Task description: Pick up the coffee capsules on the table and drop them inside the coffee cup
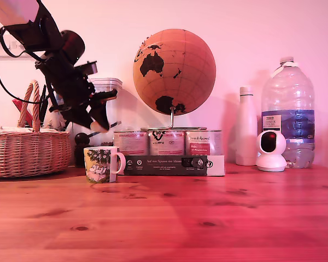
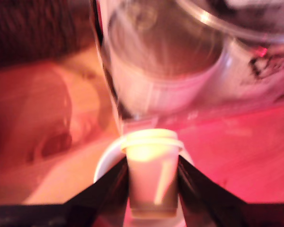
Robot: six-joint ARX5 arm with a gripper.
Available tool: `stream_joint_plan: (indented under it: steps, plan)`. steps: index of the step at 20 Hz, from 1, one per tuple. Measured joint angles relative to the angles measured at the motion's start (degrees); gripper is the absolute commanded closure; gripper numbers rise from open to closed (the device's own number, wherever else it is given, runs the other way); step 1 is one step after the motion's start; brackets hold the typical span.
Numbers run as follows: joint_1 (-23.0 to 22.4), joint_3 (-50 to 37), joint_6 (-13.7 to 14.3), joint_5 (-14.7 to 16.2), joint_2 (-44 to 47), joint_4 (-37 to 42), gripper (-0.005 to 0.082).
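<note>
Pincer [image 1: 100,121] hangs in the air above the coffee cup [image 1: 102,164], its black fingers [image 2: 114,187] closed on either side of a cream-white capsule [image 2: 153,172] held between them; in the wrist view the cup's white rim shows directly behind the capsule. Coffee cup stands on the wooden bench [image 1: 164,218], handle toward the exterior view's right, between a wicker basket [image 1: 28,152] on the exterior view's left and a dark flat box [image 1: 172,164] topped by three round tins [image 1: 167,142]. No other capsules visible.
</note>
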Motion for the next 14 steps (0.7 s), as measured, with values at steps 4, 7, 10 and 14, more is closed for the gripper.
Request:
stream_joint_plan:
  steps: [4, 7, 10, 14]
  plan:
    - [0.2, 0.1, 0.1, -0.1, 0.0, -3.7, 0.0644]
    - [0.6, 0.1, 0.2, -0.1, 0.0, -6.0, 0.0641]
    - [0.7, 0.1, 0.6, -0.1, 0.0, -6.9, 0.0641]
    - [0.7, 0.1, 0.6, -0.1, 0.0, -8.3, 0.0561]
